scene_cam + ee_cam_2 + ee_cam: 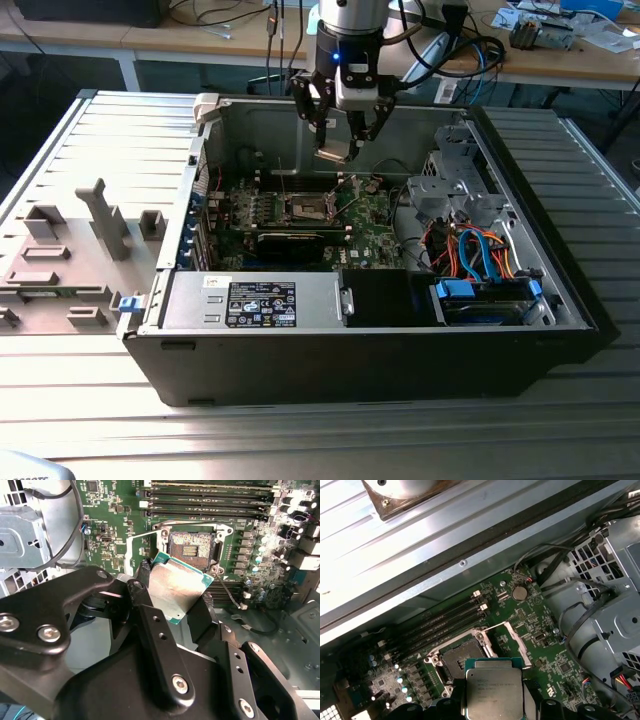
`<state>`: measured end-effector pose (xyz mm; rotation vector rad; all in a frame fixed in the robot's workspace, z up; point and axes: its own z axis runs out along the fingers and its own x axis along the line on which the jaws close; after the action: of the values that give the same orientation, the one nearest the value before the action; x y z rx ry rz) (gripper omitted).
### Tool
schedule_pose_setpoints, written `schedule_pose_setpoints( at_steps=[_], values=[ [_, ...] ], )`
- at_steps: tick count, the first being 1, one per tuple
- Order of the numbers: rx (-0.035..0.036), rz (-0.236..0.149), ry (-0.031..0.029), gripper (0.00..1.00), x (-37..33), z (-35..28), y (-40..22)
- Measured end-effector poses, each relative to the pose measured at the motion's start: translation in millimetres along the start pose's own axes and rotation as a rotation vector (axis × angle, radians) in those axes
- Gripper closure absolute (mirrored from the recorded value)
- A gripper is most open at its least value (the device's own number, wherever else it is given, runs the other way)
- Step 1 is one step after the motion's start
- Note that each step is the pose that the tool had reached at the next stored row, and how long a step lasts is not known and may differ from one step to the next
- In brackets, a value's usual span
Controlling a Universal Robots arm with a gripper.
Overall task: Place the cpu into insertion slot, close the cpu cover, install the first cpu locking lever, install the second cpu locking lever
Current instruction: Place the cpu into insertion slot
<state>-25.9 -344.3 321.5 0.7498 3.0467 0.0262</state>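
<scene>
1. One gripper [340,148] is hanging over the open computer case [400,370], at about 12 o'clock in the exterior view.
2. Its two fingers [150,625] are squeezing the cpu [177,592] by its edges, so you are holding it tight.
3. You are holding the cpu up in the air, above the green board [372,228] and not touching it.
4. The insertion slot [308,208] is lying open with its dark middle showing, at about 7 o'clock from the gripper in the exterior view.
5. The cpu cover [519,641] is sitting flipped open just beside the insertion slot.
</scene>
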Motion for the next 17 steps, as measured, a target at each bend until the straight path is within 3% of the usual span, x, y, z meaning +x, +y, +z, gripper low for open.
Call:
schedule_pose_setpoints(
  at_steps=[17],
  values=[
    [0.0, 0.024, -0.0004, 0.46, 0.0, 0.0, 0.0]
  ],
)
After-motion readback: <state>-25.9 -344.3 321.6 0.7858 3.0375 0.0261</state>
